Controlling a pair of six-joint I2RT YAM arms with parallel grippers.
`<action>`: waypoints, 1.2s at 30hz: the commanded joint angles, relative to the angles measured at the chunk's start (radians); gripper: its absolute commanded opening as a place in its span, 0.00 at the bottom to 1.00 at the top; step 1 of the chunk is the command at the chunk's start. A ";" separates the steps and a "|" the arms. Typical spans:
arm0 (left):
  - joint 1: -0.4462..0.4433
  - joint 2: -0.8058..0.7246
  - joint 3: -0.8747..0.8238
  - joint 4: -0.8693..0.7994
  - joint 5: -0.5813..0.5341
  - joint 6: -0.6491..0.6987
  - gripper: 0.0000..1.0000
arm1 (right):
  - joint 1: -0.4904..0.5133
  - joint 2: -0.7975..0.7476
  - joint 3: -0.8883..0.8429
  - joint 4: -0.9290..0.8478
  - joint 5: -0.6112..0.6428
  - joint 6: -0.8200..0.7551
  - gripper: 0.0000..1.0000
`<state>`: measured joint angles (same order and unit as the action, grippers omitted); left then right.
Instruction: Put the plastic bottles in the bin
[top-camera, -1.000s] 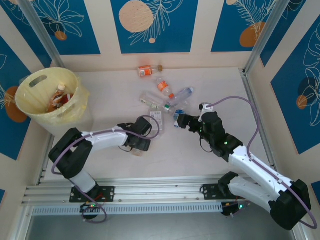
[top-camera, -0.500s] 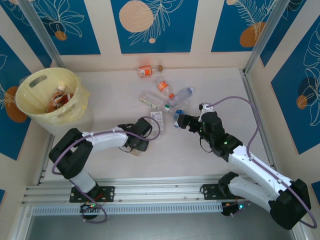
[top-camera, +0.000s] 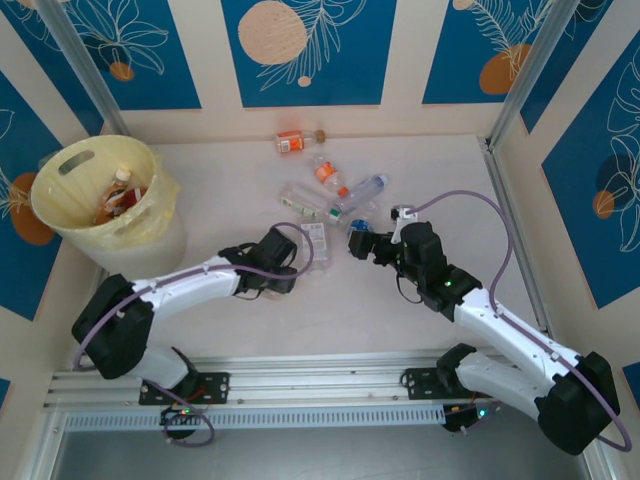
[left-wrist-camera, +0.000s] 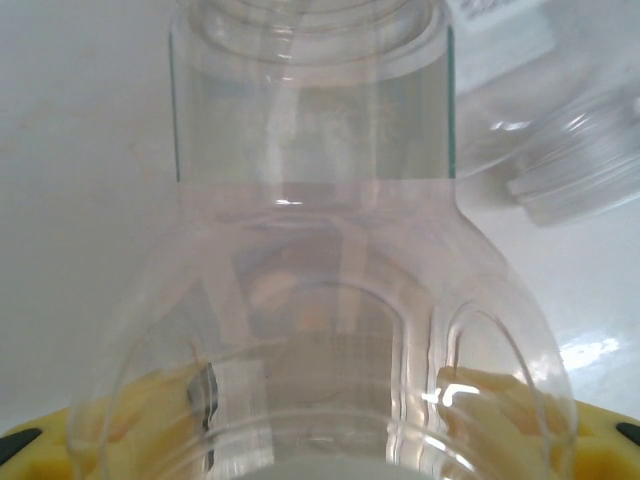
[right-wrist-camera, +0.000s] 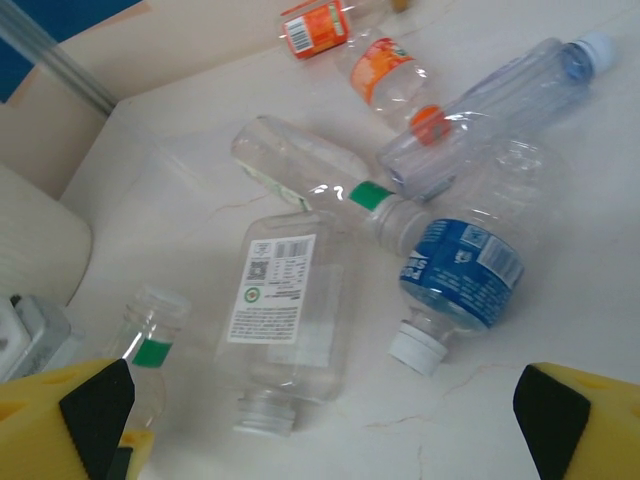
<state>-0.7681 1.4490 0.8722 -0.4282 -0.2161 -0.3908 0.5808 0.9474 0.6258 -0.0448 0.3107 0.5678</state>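
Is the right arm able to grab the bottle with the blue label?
Probably yes: the open right gripper sits just short of the blue-label bottle, with nothing between them.

Your pale bench (top-camera: 220, 180) and its load.
The bin (top-camera: 60, 172) stands in the far-left corner. An orange-labelled bottle (top-camera: 293, 141) lies by the back wall; nearer you, clustered mid-bench, lie an orange-capped bottle (top-camera: 325, 172), a bluish bottle (top-camera: 362, 190), a long clear bottle (top-camera: 303, 199), a white-labelled bottle (top-camera: 313, 237) and a blue-labelled bottle (right-wrist-camera: 462, 262). You cannot tell whether the small green-banded bottle (right-wrist-camera: 150, 335) rests on it.
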 joint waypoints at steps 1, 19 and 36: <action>0.034 -0.071 0.028 0.018 0.028 0.001 0.51 | 0.009 0.002 0.002 0.087 -0.085 -0.066 1.00; 0.170 -0.166 0.182 0.184 0.072 -0.035 0.51 | 0.083 0.108 0.028 0.446 -0.099 -0.192 1.00; 0.290 -0.164 0.599 -0.103 0.070 0.234 0.50 | 0.084 0.274 0.160 0.530 -0.187 -0.264 1.00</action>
<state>-0.5110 1.2987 1.4025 -0.4347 -0.1028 -0.2531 0.6594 1.2072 0.7509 0.4553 0.1425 0.3305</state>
